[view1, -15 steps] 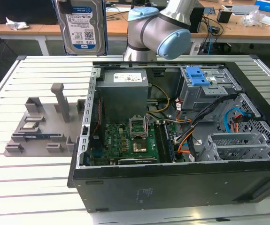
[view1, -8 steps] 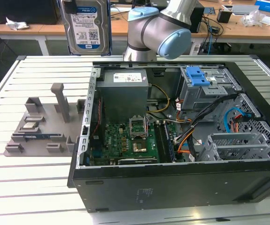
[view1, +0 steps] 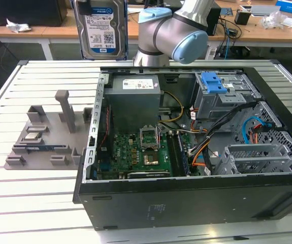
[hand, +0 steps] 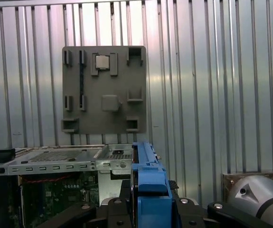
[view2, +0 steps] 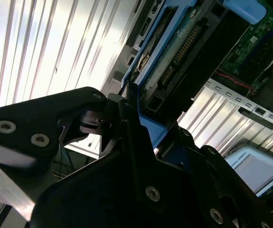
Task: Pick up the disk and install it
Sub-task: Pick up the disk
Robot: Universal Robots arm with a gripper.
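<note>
One disk (view1: pixel 103 28) hangs upright in the air at the top edge of the exterior view, label face toward that camera, on the exterior view's left of the arm (view1: pixel 171 33). It touches neither the table (view1: pixel 44 203) nor the case (view1: pixel 186 203).

Gripper (view2: pixel 127 111): in the second wrist view its black fingers (view2: pixel 74 102) are closed narrowly on the blue frame of the disk (view2: pixel 183 47), one on each side of the rail. The disk's connector edge points toward the gripper.

In the first wrist view the disk (hand: pixel 148 190) is seen edge-on, its blue rail standing between the black gripper parts. Past it lie the case's side wall (hand: pixel 55 164) and the grey fixture (hand: pixel 103 90) on the slats.

Case: lid off, interior open upward. The motherboard (view1: pixel 135 152) lies on the floor at the exterior view's left. The drive cage (view1: pixel 222 99) stands at the far right, with a blue latch (view1: pixel 214 81) on top. Cables (view1: pixel 206 147) crowd the space between board and cage.

Fixture (view1: pixel 44 147): just beside the case's left wall in the exterior view. A post (view1: pixel 64 109) stands upright on it. A chip (view1: pixel 32 136) sits in one pocket. Slats show along its other three edges.
</note>
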